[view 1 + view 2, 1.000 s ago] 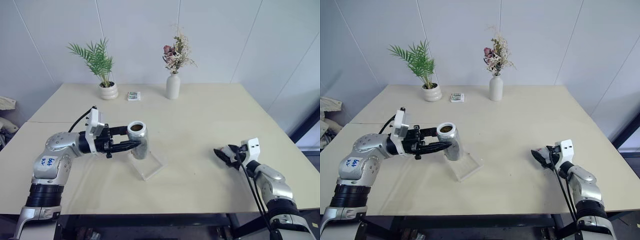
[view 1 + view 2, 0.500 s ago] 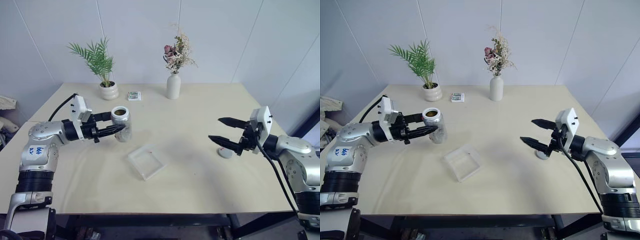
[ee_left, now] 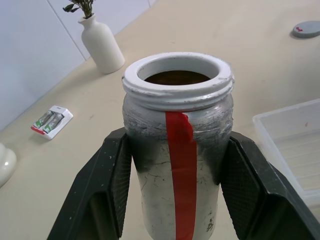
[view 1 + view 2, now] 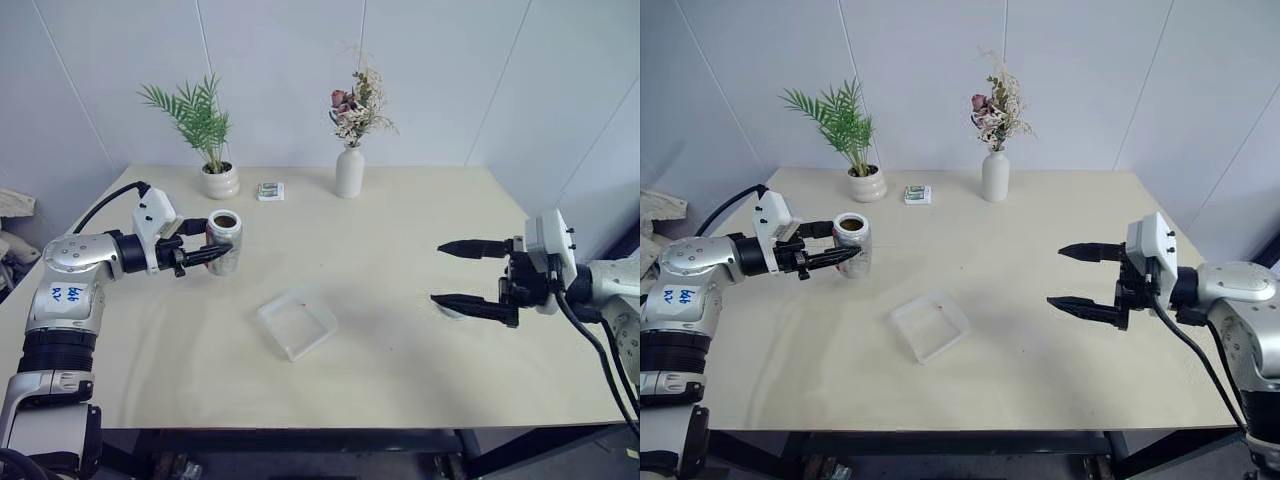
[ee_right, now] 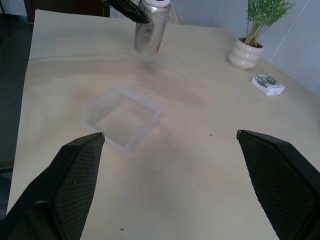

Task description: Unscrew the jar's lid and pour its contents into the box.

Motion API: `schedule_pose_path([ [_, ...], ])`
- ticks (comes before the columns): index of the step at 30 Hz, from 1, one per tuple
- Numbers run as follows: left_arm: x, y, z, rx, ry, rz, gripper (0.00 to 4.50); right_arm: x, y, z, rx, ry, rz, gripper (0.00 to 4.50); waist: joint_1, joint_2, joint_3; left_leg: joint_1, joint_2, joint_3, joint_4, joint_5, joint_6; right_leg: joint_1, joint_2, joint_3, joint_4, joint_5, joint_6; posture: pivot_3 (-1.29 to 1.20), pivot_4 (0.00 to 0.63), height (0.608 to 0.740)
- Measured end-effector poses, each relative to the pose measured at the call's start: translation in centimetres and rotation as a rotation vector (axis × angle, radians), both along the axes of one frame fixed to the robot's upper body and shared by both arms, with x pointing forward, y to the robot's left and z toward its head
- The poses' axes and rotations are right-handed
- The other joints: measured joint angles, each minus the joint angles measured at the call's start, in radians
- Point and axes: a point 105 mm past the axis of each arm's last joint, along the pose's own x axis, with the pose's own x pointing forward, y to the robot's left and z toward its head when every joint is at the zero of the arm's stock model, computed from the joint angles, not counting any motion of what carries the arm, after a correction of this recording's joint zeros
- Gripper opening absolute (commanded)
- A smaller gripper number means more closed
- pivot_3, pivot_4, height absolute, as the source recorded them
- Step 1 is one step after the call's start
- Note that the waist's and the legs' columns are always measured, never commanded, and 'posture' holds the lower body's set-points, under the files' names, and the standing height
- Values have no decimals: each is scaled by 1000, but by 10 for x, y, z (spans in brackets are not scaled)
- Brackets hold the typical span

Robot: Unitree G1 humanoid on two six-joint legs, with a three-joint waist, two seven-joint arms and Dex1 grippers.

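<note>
The silvery-clear jar with a red stripe [image 4: 223, 241] is held upright (lid off) by the left gripper [image 4: 208, 254] toward the desk's left edge, apart from the clear shallow plastic box [image 4: 297, 323]. If tipped there, contents could be spilled onto the desk. The right gripper [image 4: 472, 277] is spread wide, empty.

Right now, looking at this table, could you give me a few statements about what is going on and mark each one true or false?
1. The left end effector grips the jar. True.
2. The jar has its lid on. False: its mouth is open, and the lid lies on the table.
3. The right end effector is open and holds nothing. True.
4. The jar stands inside the box. False: it is held apart from the box.
</note>
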Motion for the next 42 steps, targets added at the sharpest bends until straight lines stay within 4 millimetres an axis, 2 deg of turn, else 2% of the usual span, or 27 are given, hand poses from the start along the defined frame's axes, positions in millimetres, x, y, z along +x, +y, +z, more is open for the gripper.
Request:
schedule_pose_path([
  [4, 2, -8, -7, 29, 4, -24, 2336, 0, 1, 0, 1, -9, -11, 4475, -1, 0, 0, 0, 0, 0, 1, 0, 0, 0, 0, 0, 1, 0, 0, 0, 150, 740],
  [11, 10, -38, -27, 86, 9, -93, 2336, -2, 4, -6, 33, -5, -45, 4475, 6, 0, 0, 0, 0, 1, 2, 0, 0, 0, 0, 1, 1, 0, 1, 0, 150, 740],
  [12, 13, -42, -28, 144, -28, -87, 2336, -2, 3, -6, 38, -9, -56, 4475, 8, 0, 0, 0, 0, 0, 2, 0, 0, 0, 0, 1, 1, 0, 1, 0, 150, 740],
  [14, 25, -50, -22, 353, -215, -37, 2336, 0, 1, -8, 59, -6, -80, 4475, 17, 0, 0, 0, 0, 0, 3, 0, 0, 0, 0, 1, 1, 1, 1, 0, 150, 740],
  [17, 35, -69, 6, 628, -581, -14, 2336, 1, 3, -10, 85, -5, -91, 4475, 23, -2, 1, -2, -1, 1, 5, 0, 0, 0, 0, 2, -1, 2, 3, 0, 150, 740],
  [19, 29, -88, 29, 816, -877, -73, 2336, 1, 3, -9, 92, -10, -96, 4475, 23, -2, 1, -2, -2, 3, 6, -1, 2, 1, -1, 5, -4, 4, 6, 0, 150, 740],
  [20, 26, -96, 35, 856, -972, -110, 2336, 2, 4, -9, 101, -11, -97, 4475, 23, -2, 1, -1, -2, 5, 5, -2, 3, 2, -1, 6, -6, 4, 7, 0, 150, 740],
  [21, 22, -106, 39, 898, -1072, -161, 2336, 3, 5, -9, 114, -11, -101, 4475, 23, -2, 1, -1, -2, 6, 6, -2, 4, 2, -1, 8, -7, 5, 8, 0, 150, 740],
  [23, 17, -118, 34, 959, -1181, -254, 2336, 4, 6, -10, 132, -6, -104, 4475, 22, -2, 1, -1, -2, 10, 6, -3, 6, 2, -1, 11, -9, 6, 10, 0, 150, 740],
  [28, 26, -118, -5, 1198, -1245, -439, 2336, 8, 9, -10, 170, -4, -112, 4475, 19, -4, 2, -2, -2, 13, 6, -4, 7, 0, 0, 14, -9, 6, 11, 0, 150, 740],
  [31, 35, -125, -13, 1311, -1243, -494, 2336, 13, 19, -6, 212, -20, -88, 4475, 23, -4, 2, -3, -2, 13, 7, -4, 7, 0, 0, 15, -10, 7, 12, 0, 150, 740],
  [34, 31, -147, -15, 1284, -1293, -555, 2336, 16, 30, -10, 235, -17, -58, 4475, 23, -4, 2, -4, -2, 13, 8, -5, 9, 0, -1, 15, -10, 6, 12, 0, 150, 740],
  [36, 28, -153, -20, 1268, -1263, -588, 2336, 20, 33, -16, 243, -4, -59, 4475, 23, -4, 2, -6, -3, 13, 9, -6, 9, -2, -1, 15, -10, 6, 13, 0, 150, 740],
  [39, 24, -150, -27, 1255, -1197, -607, 2336, 25, 31, -17, 256, -4, -73, 4475, 16, -4, 2, -7, -2, 15, 9, -6, 9, -4, 0, 16, -9, 6, 12, 0, 150, 740],
  [42, 25, -131, -37, 1298, -1108, -597, 2336, 31, 31, -13, 258, -26, -77, 4475, 11, -4, 2, -6, -2, 15, 10, -6, 9, -4, 0, 16, -7, 6, 12, 0, 150, 740],
])
